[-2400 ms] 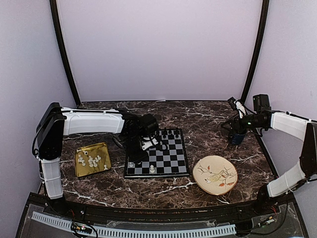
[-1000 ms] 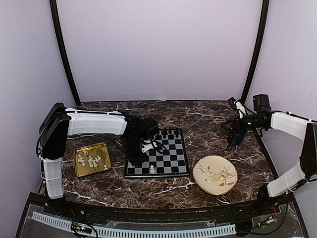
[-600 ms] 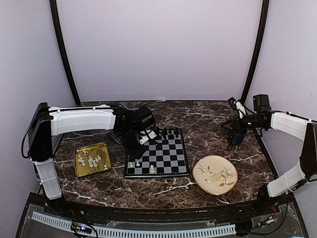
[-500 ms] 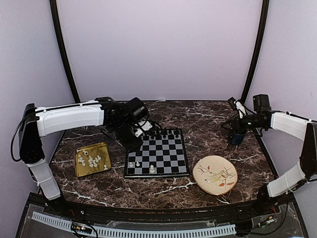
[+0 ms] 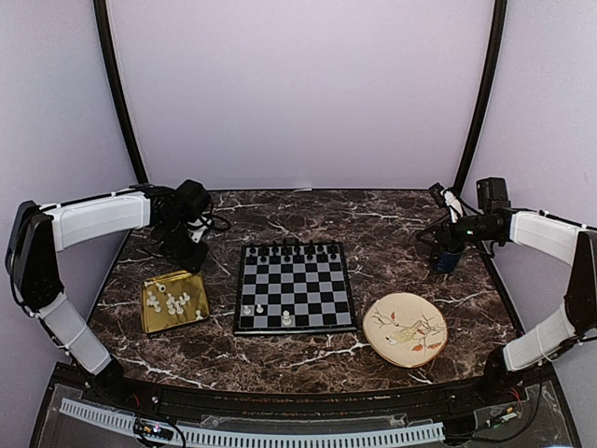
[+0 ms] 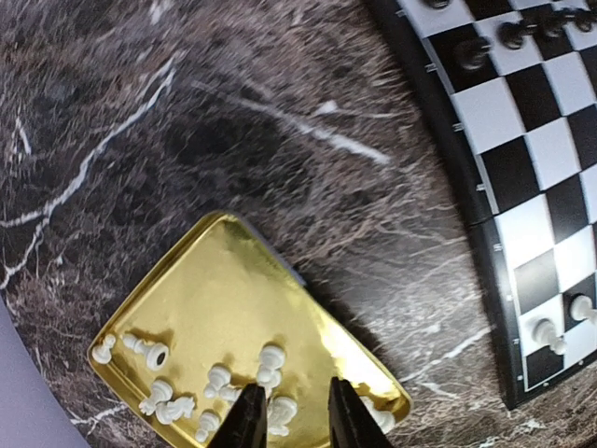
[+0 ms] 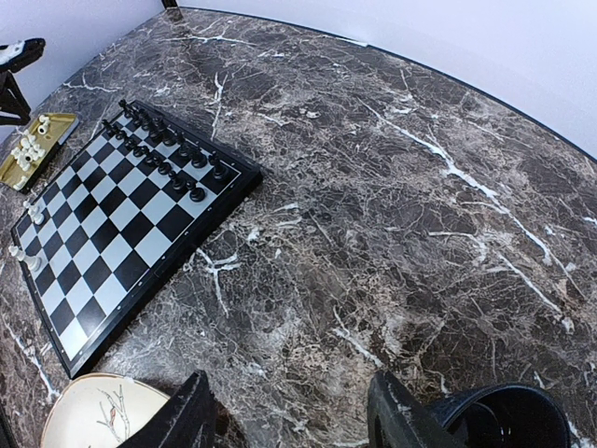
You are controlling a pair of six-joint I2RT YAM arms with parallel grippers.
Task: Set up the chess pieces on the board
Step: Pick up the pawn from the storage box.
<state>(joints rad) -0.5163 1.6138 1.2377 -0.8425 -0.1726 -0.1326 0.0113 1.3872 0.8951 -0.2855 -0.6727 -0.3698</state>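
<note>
Left wrist view: left gripper (image 6: 294, 425) has its jaws a narrow gap apart with nothing clamped between them. It hangs above the gold tray (image 6: 233, 289). Most of the white chess pieces (image 6: 270, 357) lie loose in that tray, bunched along one side, and several are tipped over. Top external view puts this gripper over the tray's far edge, at the left of the marble table (image 5: 382, 219) and off the board. The tray sits just left of the board (image 5: 308, 285), near it but not touching. The board lies flat at table centre. Three white pieces stand on it toward the near-left corner: two (image 5: 247, 310) side by side by the left edge, and one (image 5: 286, 318) a little further right on the near row. Piece types are too small to tell. The black chessmen (image 5: 294, 250) line the board's far edge, upright. A painted plate (image 5: 405, 329) lies right of the board's near-right corner, close to it but apart. Right gripper (image 7: 291, 420) hovers over the far right of the table, well apart from the board. Right wrist view shows its jaws spread wide and empty. A dark round container (image 7: 508, 411) stands on the table just beside one finger, at the right edge of that view.
</note>
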